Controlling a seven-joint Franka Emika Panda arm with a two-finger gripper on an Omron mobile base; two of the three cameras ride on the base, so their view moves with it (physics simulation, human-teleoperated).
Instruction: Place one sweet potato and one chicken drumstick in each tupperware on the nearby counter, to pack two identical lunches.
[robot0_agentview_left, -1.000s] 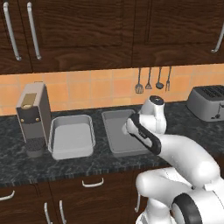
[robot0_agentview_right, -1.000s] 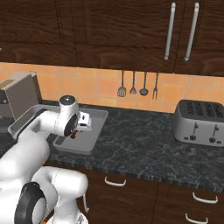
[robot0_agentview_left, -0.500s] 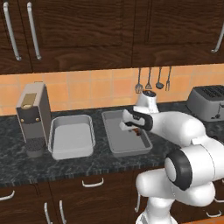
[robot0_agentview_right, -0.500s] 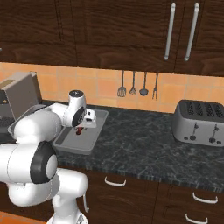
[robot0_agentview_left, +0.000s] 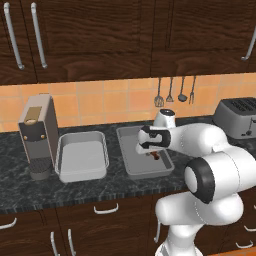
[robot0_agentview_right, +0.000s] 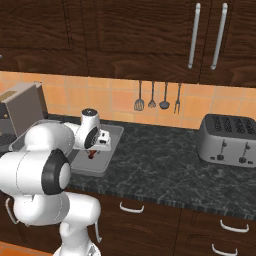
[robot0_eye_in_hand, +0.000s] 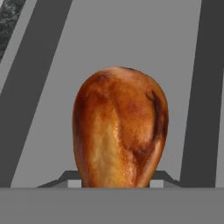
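My gripper hangs low inside the right tupperware, shut on a dark red-brown chicken drumstick. The drumstick's thin end points down toward the tray floor and its thick end looms large as the chicken drumstick in the hand view, with the pale grey tray floor close behind it. From the right base view the gripper holds the drumstick low inside that tray. The left tupperware lies bare beside it. Any sweet potato is out of view.
A tall grey coffee machine stands at the left end of the counter. A silver toaster sits at the right. Kitchen utensils hang on the orange tiled wall. Open stone worktop lies between tray and toaster.
The arm has swung its elbow out to the right and straightened over the right tray. The gripper, still holding the drumstick, has dropped lower into it.
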